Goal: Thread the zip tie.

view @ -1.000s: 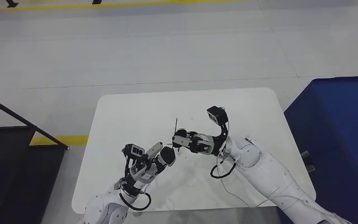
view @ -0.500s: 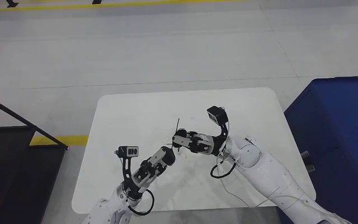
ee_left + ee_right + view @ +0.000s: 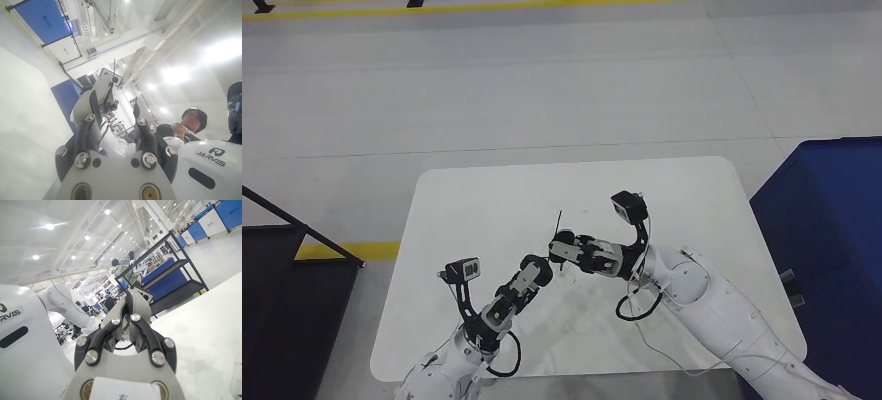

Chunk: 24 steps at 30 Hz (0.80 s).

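Since a second ago the left arm has turned at the wrist, swinging its camera mount out toward the near left edge of the table point(image 3: 492, 200). Its left tool point(image 3: 538, 267) now sits a little closer to the right tool point(image 3: 556, 250), while the right arm has hardly shifted. The white table has rounded corners, with a blue cabinet point(image 3: 832, 220) just beside its right edge and a black rack point(image 3: 282, 290) off its left. Both arms work over the near half of the table, the right one coming in from the near right and the left one rising from the near left edge. The two tools face each other near the table's middle, tip close to tip (whether they touch cannot be told). The left tool stands wide, its fingers point(image 3: 93, 102) spread apart and pointed at the right tool. The right tool is clamped narrow on the zip tie point(image 3: 131, 275), pinching it between the fingertips. The zip tie is a thin black strip that sticks out past those tips, its free end in the air above the table.
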Each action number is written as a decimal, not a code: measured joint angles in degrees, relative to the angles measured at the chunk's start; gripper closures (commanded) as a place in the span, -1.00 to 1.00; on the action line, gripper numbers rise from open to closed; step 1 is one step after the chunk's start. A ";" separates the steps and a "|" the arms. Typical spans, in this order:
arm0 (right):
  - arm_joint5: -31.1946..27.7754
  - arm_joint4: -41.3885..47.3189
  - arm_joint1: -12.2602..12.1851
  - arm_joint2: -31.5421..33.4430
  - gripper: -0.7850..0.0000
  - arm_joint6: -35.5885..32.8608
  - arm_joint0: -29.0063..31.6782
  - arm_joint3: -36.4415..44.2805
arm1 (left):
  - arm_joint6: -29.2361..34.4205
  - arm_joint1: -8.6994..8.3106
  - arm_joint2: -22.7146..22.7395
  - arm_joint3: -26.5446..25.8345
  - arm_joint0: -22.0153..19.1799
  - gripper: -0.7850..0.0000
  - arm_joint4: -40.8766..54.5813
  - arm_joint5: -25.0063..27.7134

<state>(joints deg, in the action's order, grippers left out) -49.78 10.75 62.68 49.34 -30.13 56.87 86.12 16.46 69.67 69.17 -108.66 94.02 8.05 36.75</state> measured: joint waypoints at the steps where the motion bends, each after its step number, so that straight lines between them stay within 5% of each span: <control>1: 0.18 -0.20 0.03 0.11 1.00 0.07 0.12 0.12 | -0.51 0.05 -0.08 0.02 0.01 0.15 -0.50 0.15; 8: 0.67 -1.29 0.32 0.66 1.00 0.44 0.89 0.63 | -3.19 0.29 -0.27 0.41 0.15 0.25 -3.92 0.58; 16: 0.85 -1.98 0.73 0.95 1.00 0.34 1.21 1.00 | -4.78 0.46 -0.51 0.63 0.34 0.65 -6.15 0.60; 24: 1.07 -2.87 1.04 1.47 1.00 0.22 1.56 1.09 | -5.32 0.50 -0.43 0.67 0.81 0.52 -7.08 1.21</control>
<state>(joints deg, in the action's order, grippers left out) -48.71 7.88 63.72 50.81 -29.91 58.42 87.21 11.14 70.17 68.74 -107.98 94.84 0.97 37.96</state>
